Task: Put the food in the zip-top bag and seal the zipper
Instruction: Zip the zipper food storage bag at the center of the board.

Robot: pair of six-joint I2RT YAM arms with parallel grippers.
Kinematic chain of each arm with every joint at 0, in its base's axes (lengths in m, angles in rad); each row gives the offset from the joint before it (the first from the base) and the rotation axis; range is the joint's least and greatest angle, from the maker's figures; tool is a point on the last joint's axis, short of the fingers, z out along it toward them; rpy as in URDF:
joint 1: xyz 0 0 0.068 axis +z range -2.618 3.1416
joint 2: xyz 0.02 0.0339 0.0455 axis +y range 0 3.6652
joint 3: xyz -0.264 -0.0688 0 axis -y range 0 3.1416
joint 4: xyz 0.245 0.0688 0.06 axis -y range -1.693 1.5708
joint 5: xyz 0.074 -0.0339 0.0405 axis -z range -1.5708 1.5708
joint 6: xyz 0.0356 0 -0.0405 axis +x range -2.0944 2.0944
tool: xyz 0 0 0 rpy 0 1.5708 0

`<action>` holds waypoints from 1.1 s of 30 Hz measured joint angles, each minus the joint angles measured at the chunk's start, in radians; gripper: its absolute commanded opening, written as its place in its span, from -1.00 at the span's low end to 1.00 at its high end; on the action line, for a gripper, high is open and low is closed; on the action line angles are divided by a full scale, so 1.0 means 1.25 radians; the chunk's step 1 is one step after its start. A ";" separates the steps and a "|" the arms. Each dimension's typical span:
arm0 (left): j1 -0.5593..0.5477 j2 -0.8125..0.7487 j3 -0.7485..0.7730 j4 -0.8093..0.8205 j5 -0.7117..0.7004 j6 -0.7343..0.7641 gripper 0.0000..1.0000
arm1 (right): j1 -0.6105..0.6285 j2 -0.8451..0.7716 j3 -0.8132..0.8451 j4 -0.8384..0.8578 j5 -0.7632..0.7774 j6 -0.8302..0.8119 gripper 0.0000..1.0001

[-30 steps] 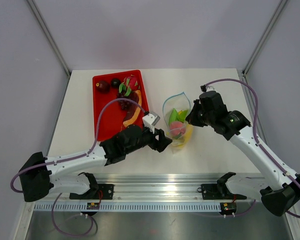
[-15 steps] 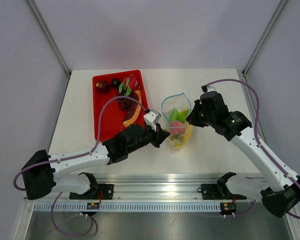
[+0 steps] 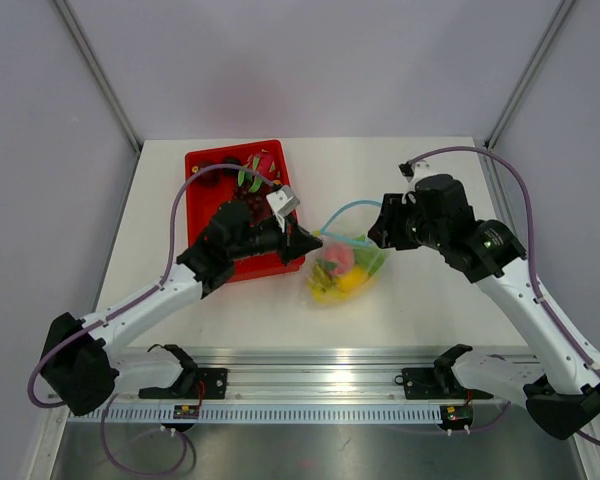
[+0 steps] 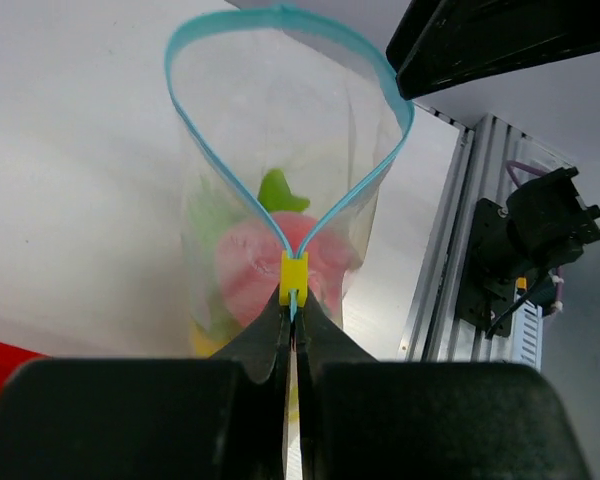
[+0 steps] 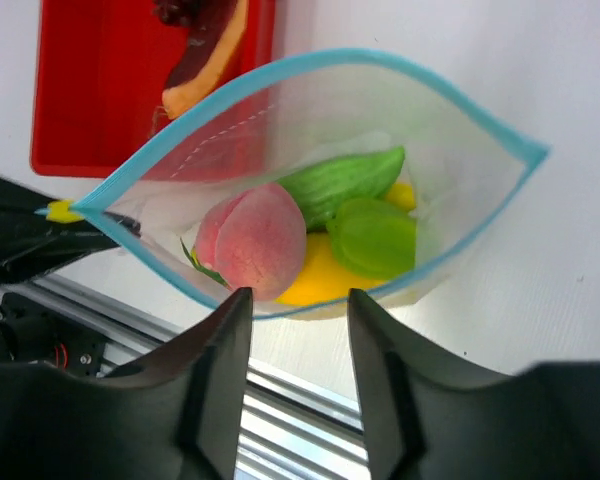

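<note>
Over the white table (image 3: 430, 300), right of the tray (image 5: 90, 90), pinching the zipper (image 4: 280, 12) at its slider end in the closed left gripper (image 4: 293, 305) to steady the gaping bag (image 3: 345, 265), food (image 5: 255, 245) inside, with the right gripper (image 5: 298, 300) spread at the opposite lip, seemingly not gripping.

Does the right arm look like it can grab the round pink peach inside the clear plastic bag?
Probably yes. The clear plastic bag has its mouth gaping wide, the right gripper hangs open just over it, and the round pink peach lies on top, uncovered.
</note>
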 measured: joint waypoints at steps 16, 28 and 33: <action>0.125 0.202 0.234 -0.194 0.453 0.133 -1.00 | 0.000 0.070 0.128 0.128 -0.299 -0.513 0.27; 0.128 0.201 0.238 -0.241 0.479 0.171 -1.00 | 0.007 0.231 0.178 0.053 -0.516 -0.703 0.34; 0.129 0.201 0.238 -0.254 0.479 0.180 -1.00 | 0.038 0.236 0.186 0.017 -0.566 -0.733 0.34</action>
